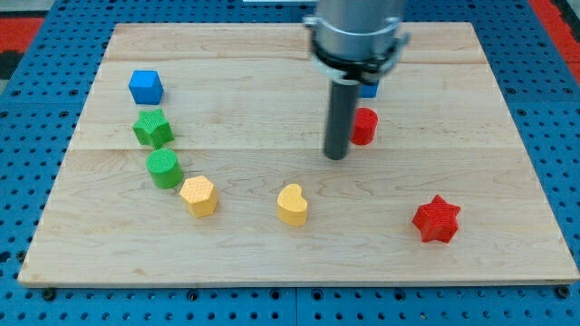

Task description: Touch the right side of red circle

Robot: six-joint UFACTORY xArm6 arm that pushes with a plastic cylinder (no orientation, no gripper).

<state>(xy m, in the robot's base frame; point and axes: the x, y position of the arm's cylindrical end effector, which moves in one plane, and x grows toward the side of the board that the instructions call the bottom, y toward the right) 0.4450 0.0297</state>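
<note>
The red circle is a short red cylinder on the wooden board, right of centre. My rod hangs from the view's top and partly hides the circle's left side. My tip rests on the board just left of and slightly below the red circle, close to it; contact cannot be told. A blue block peeks out behind the rod, just above the red circle.
A red star lies at lower right. A yellow heart and a yellow hexagon lie low in the middle. A green circle, a green star and a blue cube stand at the left.
</note>
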